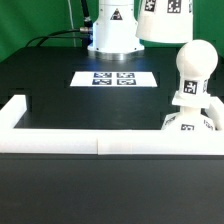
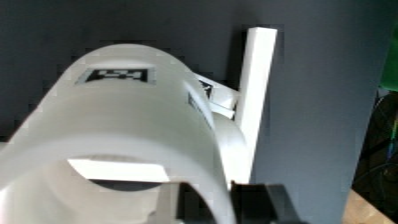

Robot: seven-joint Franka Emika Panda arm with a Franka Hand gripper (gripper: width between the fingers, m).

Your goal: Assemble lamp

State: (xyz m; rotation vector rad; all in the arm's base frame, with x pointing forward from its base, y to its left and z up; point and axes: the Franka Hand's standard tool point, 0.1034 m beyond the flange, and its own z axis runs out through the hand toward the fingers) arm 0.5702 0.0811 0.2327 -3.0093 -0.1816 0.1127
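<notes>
Shade (image 1: 165,20) aloft above bulb (image 1: 193,70)

The shade (image 1: 165,22) is cut off by the exterior view's top edge, so whatever holds it lies out of frame there. In the wrist view the shade (image 2: 116,130) fills much of the picture, blurred and running off its edges, and a dark fingertip (image 2: 263,203) shows on each side of its wall. The marker board (image 1: 114,78) carries tags too small to read, and the base (image 1: 193,122) is perhaps clipped at the exterior view's right edge.

White robot pedestal (image 1: 110,30) (1 black triangle mark), black cable (image 1: 55,38).
</notes>
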